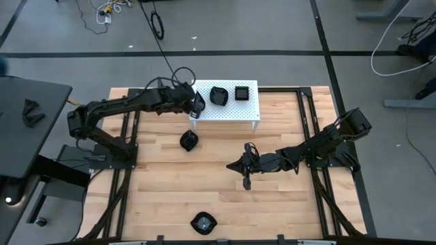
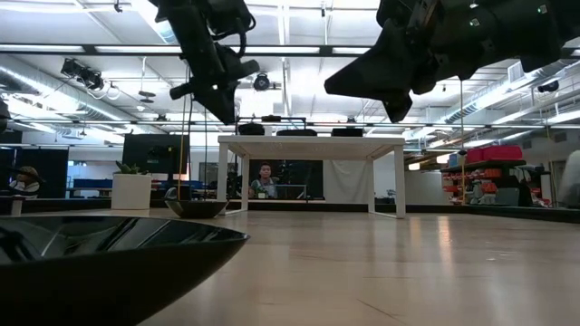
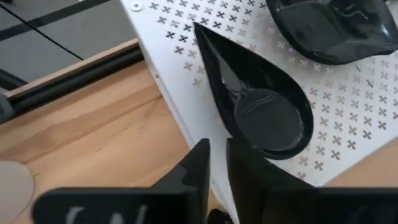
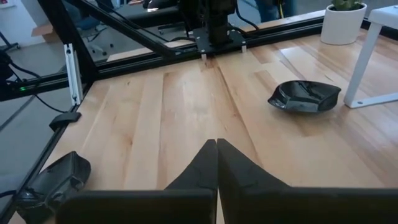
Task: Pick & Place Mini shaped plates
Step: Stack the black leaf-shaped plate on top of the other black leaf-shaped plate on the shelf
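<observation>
Overhead, my left gripper (image 1: 197, 107) hangs at the nine-o'clock edge of the white stand (image 1: 253, 120); my right gripper (image 1: 245, 181) waits pinched shut and empty over open wood at centre. At the wrist, my left fingers (image 3: 198, 171) are slightly parted, holding nothing, beside the teardrop plate (image 3: 261, 112) on the stand's rim.

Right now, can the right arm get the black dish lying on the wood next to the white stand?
Probably yes. The right pincer is shut and hovering over bare wood, and nothing lies between it and that dish. The left pincer is busy up at the white stand.
</observation>
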### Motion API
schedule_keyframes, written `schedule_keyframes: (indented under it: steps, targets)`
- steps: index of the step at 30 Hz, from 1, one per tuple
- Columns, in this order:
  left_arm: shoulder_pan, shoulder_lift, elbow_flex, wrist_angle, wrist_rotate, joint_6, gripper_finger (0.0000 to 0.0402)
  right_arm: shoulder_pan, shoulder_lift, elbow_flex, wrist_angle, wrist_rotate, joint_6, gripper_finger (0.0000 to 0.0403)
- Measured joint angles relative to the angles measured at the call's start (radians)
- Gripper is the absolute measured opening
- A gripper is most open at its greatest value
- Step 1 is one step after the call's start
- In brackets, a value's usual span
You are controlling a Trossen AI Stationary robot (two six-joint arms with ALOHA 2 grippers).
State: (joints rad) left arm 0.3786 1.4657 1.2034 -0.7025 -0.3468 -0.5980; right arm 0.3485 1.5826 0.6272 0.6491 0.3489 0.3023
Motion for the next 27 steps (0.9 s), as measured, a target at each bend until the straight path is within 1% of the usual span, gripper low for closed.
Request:
schedule_keyframes:
  steps: [6,10,13,16,19,22,25,27]
  targets:
    - [-0.003,0.010,0.000,0.064,-0.021,0.008,0.0016,0.000,0.000,0.000,0.002,0.000,0.000,0.0002]
    - [-0.004,0.010,0.000,0.060,-0.033,0.078,0.0006,0.000,0.000,0.000,0.002,0.001,0.000,0.0002]
    - [-0.007,0.008,0.000,-0.028,-0.033,0.110,0.0009,0.000,0.000,0.000,0.000,0.000,0.003,0.0002]
    - [-0.037,-0.002,0.000,-0.198,-0.047,0.078,0.0018,0.000,0.000,0.000,-0.011,-0.001,0.003,0.0002]
    - [-0.114,0.000,0.000,-0.406,-0.116,-0.023,0.0022,0.000,0.000,0.000,-0.016,-0.001,0.004,0.0002]
    - [-0.231,0.000,0.000,-0.583,-0.193,-0.177,0.0021,0.000,0.000,0.000,-0.021,-0.001,0.004,0.0002]
    - [-0.362,0.000,0.000,-0.686,-0.219,-0.306,0.0015,0.000,0.000,0.000,-0.021,-0.001,0.004,0.0002]
    - [-0.444,-0.001,-0.007,-0.691,-0.231,-0.364,0.0012,0.001,0.000,0.000,-0.021,-0.001,0.004,0.0002]
